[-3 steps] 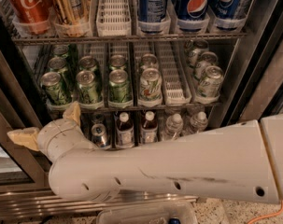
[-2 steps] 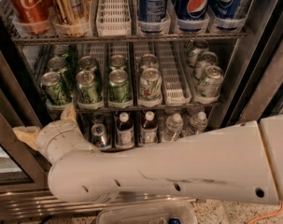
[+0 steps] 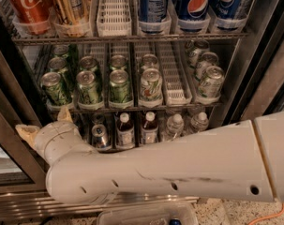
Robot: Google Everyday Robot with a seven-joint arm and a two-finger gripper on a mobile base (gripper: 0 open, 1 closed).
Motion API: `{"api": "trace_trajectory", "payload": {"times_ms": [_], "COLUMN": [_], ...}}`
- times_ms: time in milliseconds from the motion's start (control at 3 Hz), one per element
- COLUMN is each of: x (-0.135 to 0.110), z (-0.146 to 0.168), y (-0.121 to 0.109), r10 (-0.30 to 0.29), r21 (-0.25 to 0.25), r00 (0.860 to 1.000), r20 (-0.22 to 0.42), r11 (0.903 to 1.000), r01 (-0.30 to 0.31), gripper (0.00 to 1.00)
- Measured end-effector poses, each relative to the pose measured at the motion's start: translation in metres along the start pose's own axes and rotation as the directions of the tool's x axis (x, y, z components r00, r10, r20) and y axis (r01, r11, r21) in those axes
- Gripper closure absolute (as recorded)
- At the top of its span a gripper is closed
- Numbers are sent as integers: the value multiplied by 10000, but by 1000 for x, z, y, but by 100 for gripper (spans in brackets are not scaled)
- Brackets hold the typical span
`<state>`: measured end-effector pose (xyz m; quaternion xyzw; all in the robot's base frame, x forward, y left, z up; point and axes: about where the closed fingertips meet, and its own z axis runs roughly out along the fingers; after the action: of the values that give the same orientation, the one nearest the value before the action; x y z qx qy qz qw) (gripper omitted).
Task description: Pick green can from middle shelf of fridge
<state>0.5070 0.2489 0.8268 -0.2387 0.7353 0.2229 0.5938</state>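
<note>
The fridge (image 3: 254, 60) stands open in front of me. Its middle shelf (image 3: 174, 108) holds white lanes of cans. Dark green cans (image 3: 88, 86) fill the three left lanes, with the leftmost front one (image 3: 54, 88) and another (image 3: 119, 86) beside it. Paler white-and-green cans (image 3: 151, 84) stand to the right. My gripper (image 3: 44, 123) is at the lower left, just below the shelf's front edge under the leftmost green can. Its tan fingertips (image 3: 26, 132) are spread apart and hold nothing. My white arm (image 3: 179, 168) crosses the lower view.
The top rack holds a red cola can (image 3: 26, 3), a gold can (image 3: 69, 6) and blue cola cans (image 3: 195, 3). The bottom rack holds dark bottles (image 3: 125, 130) and water bottles (image 3: 172, 125). A steel door frame (image 3: 10, 144) lies close on the left. A clear bin (image 3: 146, 214) sits below.
The gripper has shifted slightly under the middle shelf. The cans have not moved.
</note>
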Motion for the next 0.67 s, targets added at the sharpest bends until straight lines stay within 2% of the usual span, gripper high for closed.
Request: {"api": "trace_trajectory", "payload": {"times_ms": [667], "x": [11], "z": [3], "y": [-8], "r10": [-117], "r21": [379], "r00": [9996], "r20": [-255], "r11": [9992], "r01": [126], "gripper": [34]}}
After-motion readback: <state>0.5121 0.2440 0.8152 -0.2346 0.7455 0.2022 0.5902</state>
